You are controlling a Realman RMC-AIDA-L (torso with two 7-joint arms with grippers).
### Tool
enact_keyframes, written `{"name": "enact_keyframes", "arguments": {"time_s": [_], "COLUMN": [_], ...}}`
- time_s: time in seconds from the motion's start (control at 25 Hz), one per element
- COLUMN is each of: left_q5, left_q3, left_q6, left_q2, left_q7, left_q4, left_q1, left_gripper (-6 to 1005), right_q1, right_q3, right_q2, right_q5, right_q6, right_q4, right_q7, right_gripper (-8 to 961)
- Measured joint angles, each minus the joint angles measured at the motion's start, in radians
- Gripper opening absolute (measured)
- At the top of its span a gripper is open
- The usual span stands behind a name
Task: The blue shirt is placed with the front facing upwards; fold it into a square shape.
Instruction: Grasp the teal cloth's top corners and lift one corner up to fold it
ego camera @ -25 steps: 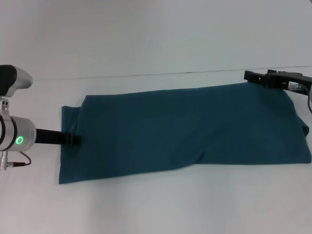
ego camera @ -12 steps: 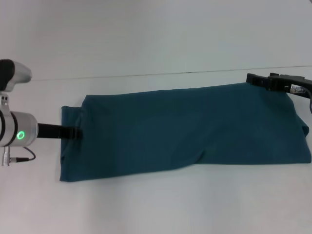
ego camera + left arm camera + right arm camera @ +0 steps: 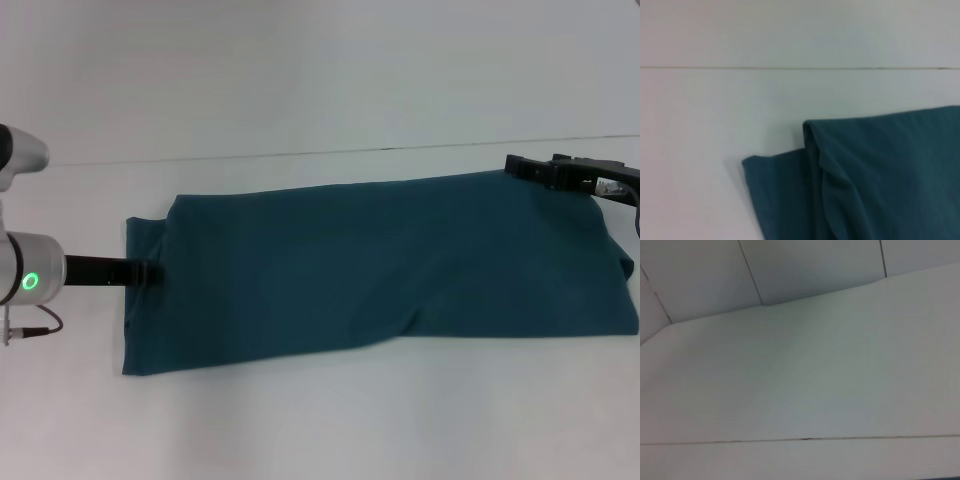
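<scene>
The blue shirt [image 3: 380, 262] lies on the white table [image 3: 320, 420] as a long teal band running left to right, plain side up. No print or collar shows. A lower layer sticks out at its left end [image 3: 140, 300]. My left gripper [image 3: 150, 270] is at that left end, low over the cloth edge. The left wrist view shows the same folded corner of the shirt [image 3: 880, 175]. My right gripper [image 3: 525, 165] is at the shirt's far right corner. The right wrist view shows only table and wall.
A seam in the table runs just behind the shirt, with more white tabletop [image 3: 320, 70] beyond it. White tabletop extends in front of the shirt and to its left.
My left arm has drawn back to the left and slightly away from me along the shirt's left end. My right gripper has shifted slightly right. The shirt has hardly moved.
</scene>
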Motion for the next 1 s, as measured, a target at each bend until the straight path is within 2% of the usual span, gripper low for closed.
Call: {"name": "enact_keyframes", "arguments": {"time_s": [0.04, 0.32, 0.72, 1.0], "left_q5": [0.001, 0.044, 0.056, 0.082], "left_q3": [0.001, 0.007, 0.014, 0.015], "left_q6": [-0.002, -0.023, -0.019, -0.045], "left_q2": [-0.005, -0.032, -0.018, -0.012], "left_q7": [-0.005, -0.077, -0.148, -0.144], "left_q4": [0.016, 0.12, 0.072, 0.025], "left_q1": [0.008, 0.06, 0.048, 0.027], "left_gripper": [60, 272, 497, 803], "right_q1": [0.0, 0.004, 0.009, 0.013], "right_q3": [-0.001, -0.002, -0.003, -0.003], "right_q2": [0.0, 0.0, -0.002, -0.002], "right_q5": [0.0, 0.0, 0.0, 0.0], "right_q6": [0.0, -0.001, 0.0, 0.0], "right_q4": [0.0, 0.0, -0.001, -0.005], "right_q7": [0.001, 0.005, 0.008, 0.009], "right_gripper": [827, 823, 818, 814]}}
